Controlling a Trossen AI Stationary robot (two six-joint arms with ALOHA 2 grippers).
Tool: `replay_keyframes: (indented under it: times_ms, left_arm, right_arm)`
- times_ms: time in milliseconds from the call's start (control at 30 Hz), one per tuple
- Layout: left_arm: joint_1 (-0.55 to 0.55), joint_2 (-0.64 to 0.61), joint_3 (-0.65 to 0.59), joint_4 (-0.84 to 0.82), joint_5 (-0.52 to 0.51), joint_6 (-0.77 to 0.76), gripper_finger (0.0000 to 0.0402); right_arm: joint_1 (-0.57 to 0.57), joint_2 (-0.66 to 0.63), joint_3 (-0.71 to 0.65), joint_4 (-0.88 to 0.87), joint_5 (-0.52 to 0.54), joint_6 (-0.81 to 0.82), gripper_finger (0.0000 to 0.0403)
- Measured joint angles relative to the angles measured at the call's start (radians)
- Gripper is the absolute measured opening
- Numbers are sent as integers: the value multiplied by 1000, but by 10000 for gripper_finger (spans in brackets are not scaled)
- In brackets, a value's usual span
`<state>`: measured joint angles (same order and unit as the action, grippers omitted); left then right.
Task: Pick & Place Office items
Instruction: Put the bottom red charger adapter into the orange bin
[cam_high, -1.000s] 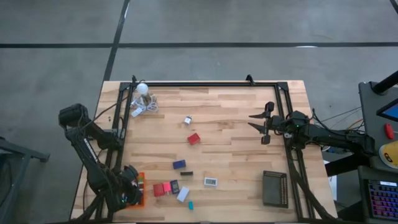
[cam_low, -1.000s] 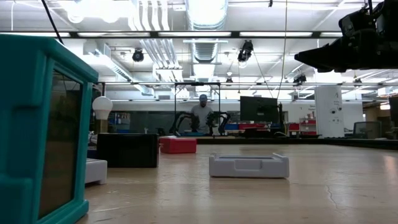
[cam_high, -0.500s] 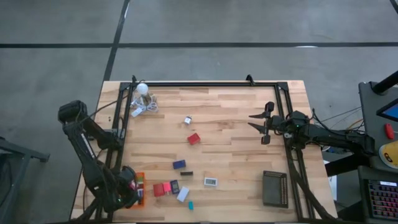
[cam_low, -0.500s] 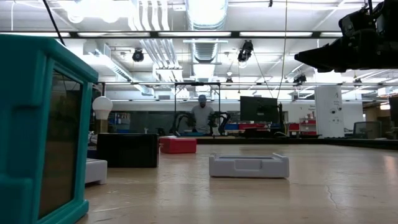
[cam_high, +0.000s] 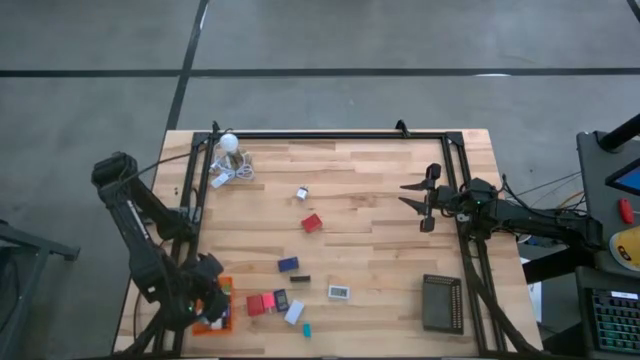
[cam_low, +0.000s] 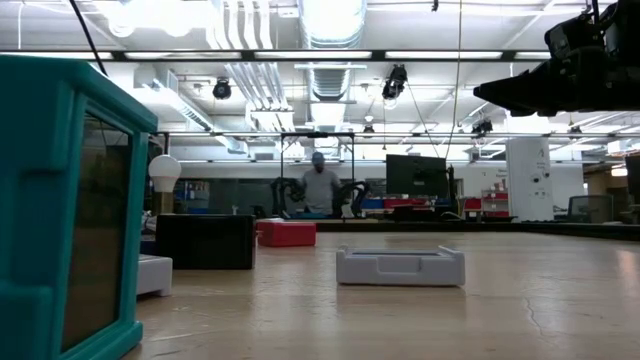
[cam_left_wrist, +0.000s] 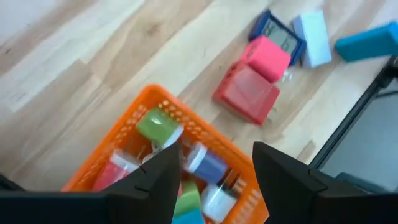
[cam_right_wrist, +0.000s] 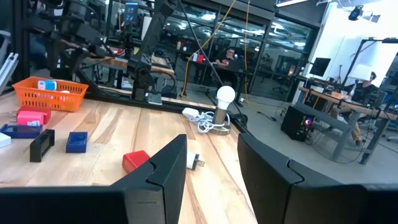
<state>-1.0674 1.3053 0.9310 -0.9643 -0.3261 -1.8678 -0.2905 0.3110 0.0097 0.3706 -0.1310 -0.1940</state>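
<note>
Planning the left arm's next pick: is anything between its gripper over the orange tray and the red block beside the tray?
Nothing visible does. The left gripper hangs open over the orange tray; bare wood separates the tray from the red block.

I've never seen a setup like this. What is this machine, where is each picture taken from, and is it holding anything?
It is a robot with two dark arms at a wooden table. One picture looks straight down, one looks level across the tabletop, and two come from cameras on the wrists. The left gripper hangs open and empty over an orange tray that already holds small coloured pieces. The right gripper waits open and empty above the table's right side. Loose office items lie on the wood, such as a red block and a navy block. A black tray and a white bulb with cord are there too.
</note>
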Motion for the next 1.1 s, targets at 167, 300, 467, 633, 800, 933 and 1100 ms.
replay_keyframes:
  times_ms: [167, 300, 467, 633, 800, 933, 1100]
  left_arm:
    - [60, -1, 0, -1, 16, 31, 202]
    - [110, 1, 0, 3, 19, 111, 202]
    - [160, 1, -1, 54, 10, 236, 202]
    - [185, 34, -1, 99, 2, 327, 202]
    - [192, 82, -1, 141, 5, 370, 202]
    - [194, 103, -1, 178, 23, 365, 202]
    - [209, 104, -1, 183, 53, 197, 202]
  right_arm:
    - [0, 0, 0, 0, 0, 0, 139]
    - [0, 0, 0, 0, 0, 0, 139]
    - [0, 0, 0, 0, 0, 0, 139]
    - [0, 0, 0, 0, 0, 0, 139]
    - [0, 0, 0, 0, 0, 0, 139]
    - [0, 0, 0, 0, 0, 0, 139]
    - [0, 0, 0, 0, 0, 0, 139]
